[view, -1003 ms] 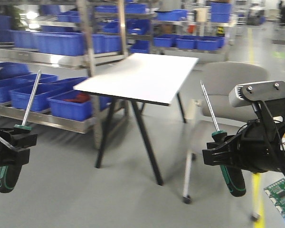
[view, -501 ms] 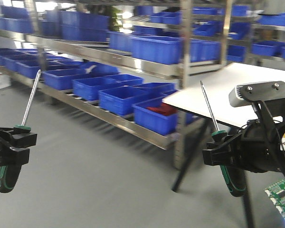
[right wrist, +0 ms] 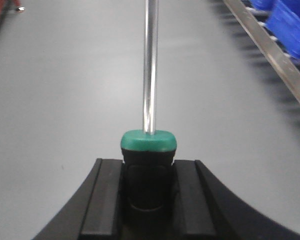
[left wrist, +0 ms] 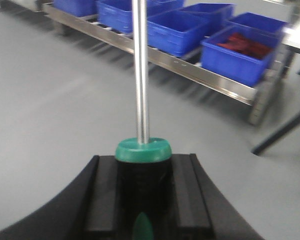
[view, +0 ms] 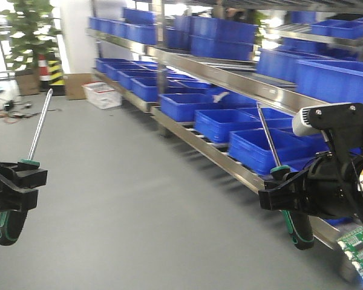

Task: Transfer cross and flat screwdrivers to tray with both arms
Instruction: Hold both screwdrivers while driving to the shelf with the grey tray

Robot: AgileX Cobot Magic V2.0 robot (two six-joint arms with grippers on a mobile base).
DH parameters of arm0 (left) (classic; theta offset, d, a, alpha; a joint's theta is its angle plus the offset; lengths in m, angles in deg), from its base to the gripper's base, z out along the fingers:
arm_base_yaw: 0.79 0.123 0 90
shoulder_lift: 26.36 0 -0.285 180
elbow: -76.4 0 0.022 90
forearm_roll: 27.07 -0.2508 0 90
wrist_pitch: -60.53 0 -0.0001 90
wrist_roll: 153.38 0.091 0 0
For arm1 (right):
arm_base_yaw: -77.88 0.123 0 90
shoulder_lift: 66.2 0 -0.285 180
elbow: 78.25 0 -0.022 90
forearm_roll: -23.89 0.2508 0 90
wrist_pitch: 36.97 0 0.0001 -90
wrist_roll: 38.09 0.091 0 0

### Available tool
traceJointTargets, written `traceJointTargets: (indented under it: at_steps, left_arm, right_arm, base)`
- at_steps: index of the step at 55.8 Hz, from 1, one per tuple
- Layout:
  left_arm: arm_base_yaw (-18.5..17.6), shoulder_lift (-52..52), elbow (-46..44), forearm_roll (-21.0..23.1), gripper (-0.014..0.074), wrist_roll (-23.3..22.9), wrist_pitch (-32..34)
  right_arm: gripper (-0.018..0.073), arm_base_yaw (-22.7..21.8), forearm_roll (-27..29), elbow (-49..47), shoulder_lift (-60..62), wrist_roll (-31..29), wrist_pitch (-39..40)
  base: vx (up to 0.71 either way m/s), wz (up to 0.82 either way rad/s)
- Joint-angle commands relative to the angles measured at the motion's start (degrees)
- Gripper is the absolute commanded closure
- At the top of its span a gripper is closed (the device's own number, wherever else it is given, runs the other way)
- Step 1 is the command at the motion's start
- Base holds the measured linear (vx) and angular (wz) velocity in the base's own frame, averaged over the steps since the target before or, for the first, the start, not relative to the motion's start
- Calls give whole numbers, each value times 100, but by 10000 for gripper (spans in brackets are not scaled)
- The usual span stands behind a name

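My left gripper [view: 18, 181] is shut on the black-and-green handle of one screwdriver [view: 39, 128], whose silver shaft points up. In the left wrist view the handle [left wrist: 142, 170] sits clamped between the black fingers [left wrist: 101, 195]. My right gripper [view: 284, 190] is shut on the handle of the other screwdriver [view: 267, 136], shaft up too. In the right wrist view its handle [right wrist: 148, 165] is clamped between the fingers [right wrist: 187, 200]. Both are held in the air above the grey floor. The grey metal tray is out of view.
A long steel rack [view: 212, 148] with several blue plastic bins [view: 263, 148] runs along the right. A potted plant [view: 27, 36], a striped post [view: 51, 69] and a white crate [view: 103, 95] stand at the far left. Grey floor [view: 121, 205] lies ahead.
The whole view has swung left: the white table has left the frame and the rack with blue bins has slid right. Both grippers hold their screwdrivers just as before.
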Motion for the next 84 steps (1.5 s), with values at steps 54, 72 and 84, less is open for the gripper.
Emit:
traceJointTargets:
  at_steps: [54,72,84]
  left_arm:
    - [-24,123,-177,161,594,-45,455]
    - [-24,123,-177,161,594,-45,455]
    - [-24,123,-177,161,594,-45,455]
  right_arm:
    - [567,-13,-42,-220,160,-38,493]
    - [567,-13,-42,-220,148,-38,492]
    - [567,-13,-36,-220,140,-38,494]
  base:
    - [60,44]
    - [61,4]
    - [60,-4]
